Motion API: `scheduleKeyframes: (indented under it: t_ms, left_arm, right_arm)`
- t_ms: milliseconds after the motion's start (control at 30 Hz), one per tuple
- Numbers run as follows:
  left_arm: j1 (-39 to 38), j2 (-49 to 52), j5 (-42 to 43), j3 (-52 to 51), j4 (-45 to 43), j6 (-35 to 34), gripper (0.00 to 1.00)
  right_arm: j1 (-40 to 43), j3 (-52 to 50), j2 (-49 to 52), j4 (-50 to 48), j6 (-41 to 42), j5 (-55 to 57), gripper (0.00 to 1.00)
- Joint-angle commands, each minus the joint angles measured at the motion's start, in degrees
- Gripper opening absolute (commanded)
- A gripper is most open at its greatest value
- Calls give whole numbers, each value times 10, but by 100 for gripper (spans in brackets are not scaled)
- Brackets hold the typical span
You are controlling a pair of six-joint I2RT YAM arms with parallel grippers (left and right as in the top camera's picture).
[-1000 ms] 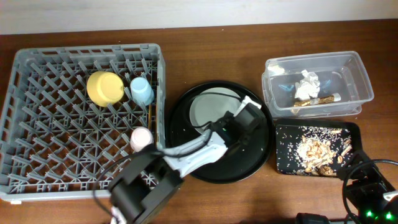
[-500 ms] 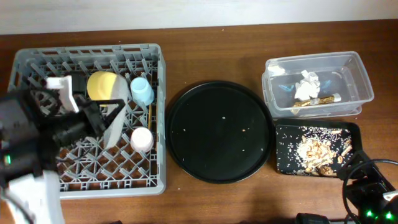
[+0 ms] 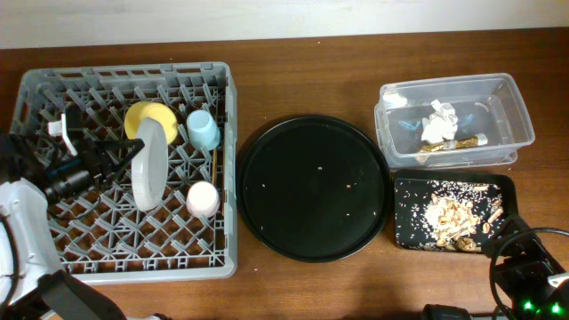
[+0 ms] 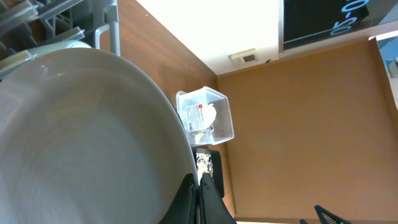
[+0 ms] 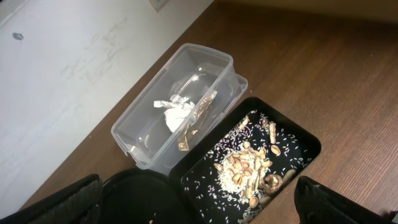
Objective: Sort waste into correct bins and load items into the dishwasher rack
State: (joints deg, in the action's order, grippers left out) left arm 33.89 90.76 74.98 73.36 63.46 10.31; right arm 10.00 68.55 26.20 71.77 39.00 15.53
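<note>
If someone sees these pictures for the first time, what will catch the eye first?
The large grey rack at the left, with a pale plate standing on edge among its pegs. Then the round black tray, nearly bare, at the centre.

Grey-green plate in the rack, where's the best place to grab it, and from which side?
Pinch the plate by its upper rim, coming from above: it stands on edge among the pegs of the rack, so probably only that thin edge is free.
</note>
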Motion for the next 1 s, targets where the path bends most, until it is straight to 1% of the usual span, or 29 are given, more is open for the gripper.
scheduleKeyframes:
  t_ms: [0,67,100,167,200,233,300,333,367,400,433,500,533,567,633,667,700,733,767,800,900,933,967]
  left_arm:
    - [0,4,21,-40,-30,13,0]
    - [0,4,44,-70,-79,-7,0]
    - [0,4,43,-86,-122,-21,0]
    - [0,4,41,-91,-171,-21,1]
    - [0,4,14,-91,-183,-30,7]
    - [0,4,-12,-92,-189,-36,39]
    - [0,4,-19,-91,-193,-45,87]
    - [0,4,-17,-91,-198,-55,96]
    - [0,4,-16,-91,-210,-83,99]
    - [0,4,0,-86,-225,-108,99]
    - [0,2,12,-75,-225,-113,99]
    - [0,-30,1,-36,-225,-124,99]
    - [0,-68,-35,-28,-224,-125,99]
    - [0,-95,-115,-28,-223,-125,99]
    - [0,-106,-260,-28,-223,-125,99]
    - [0,-106,-378,-28,-223,-125,99]
    - [0,-106,-441,-28,-223,-125,99]
    - [0,-106,-525,-28,-223,-125,99]
    - [0,-106,-572,-28,-223,-125,99]
    - [0,-106,-588,-28,-223,-125,99]
    - [0,-106,-588,-28,-223,-125,99]
    - [0,-106,-588,-28,-223,-125,100]
    - [0,-106,-588,-28,-223,-125,99]
  right_arm:
    - [2,2,-2,-1,0,5,99]
    - [2,2,-2,-1,0,5,99]
    - [2,2,-2,1,0,5,99]
    - [2,2,-2,1,0,5,99]
    - [2,2,-2,1,0,5,99]
    - [2,2,-2,1,0,5,99]
    - [2,2,-2,1,0,5,99]
    - [2,2,-2,1,0,5,99]
    - [2,2,-2,1,0,5,99]
    - [2,2,-2,1,0,5,99]
    - [2,2,-2,1,0,5,99]
    - [2,2,-2,1,0,5,99]
    - [2,2,-2,1,0,5,99]
    - [2,2,-2,1,0,5,99]
    - [2,2,-2,1,0,5,98]
    - [2,2,-2,1,0,5,99]
    - [2,2,-2,1,0,5,99]
    - [2,2,-2,1,0,5,99]
    - [2,2,-2,1,0,5,99]
    - [2,2,-2,1,0,5,99]
    - [2,2,-2,1,0,10,99]
    - [-2,0,-2,0,0,38,99]
    - [-21,-11,-8,-13,-20,42,99]
